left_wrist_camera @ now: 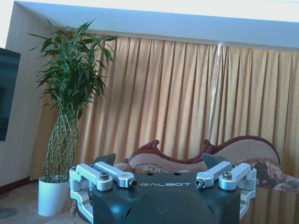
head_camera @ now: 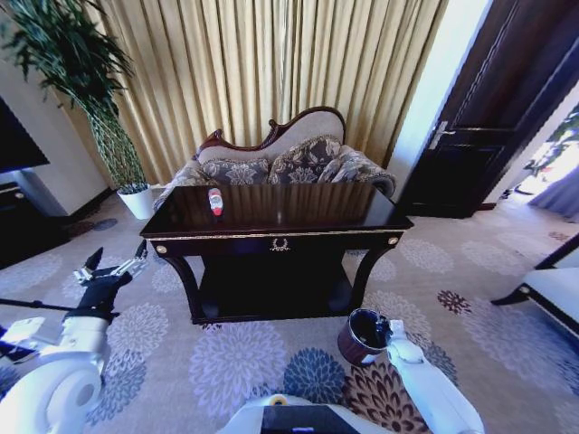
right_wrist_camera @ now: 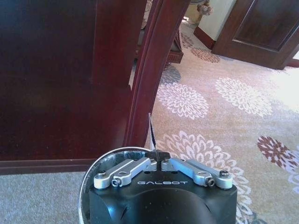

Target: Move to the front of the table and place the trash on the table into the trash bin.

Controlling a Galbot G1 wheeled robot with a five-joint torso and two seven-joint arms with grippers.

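The dark glossy table [head_camera: 298, 215] with gold trim stands straight ahead. On its left part lies a clear bottle [head_camera: 215, 201] with a red cap and label. The round maroon trash bin [head_camera: 362, 336] sits on the carpet by the table's front right leg. My right gripper [head_camera: 387, 327] hangs at the bin's right edge; in the right wrist view this right gripper [right_wrist_camera: 159, 156] is shut just above the bin's rim [right_wrist_camera: 100, 157], with the table leg [right_wrist_camera: 149, 70] beyond. My left gripper [head_camera: 113, 267] is raised left of the table, and in its own view the left gripper [left_wrist_camera: 159, 161] stands open and empty.
A patterned sofa [head_camera: 280, 163] stands right behind the table. A tall plant in a white pot [head_camera: 136, 201] is at the back left, a black TV stand [head_camera: 18, 221] farther left. A dark door [head_camera: 488, 136] and a chair [head_camera: 552, 289] are on the right.
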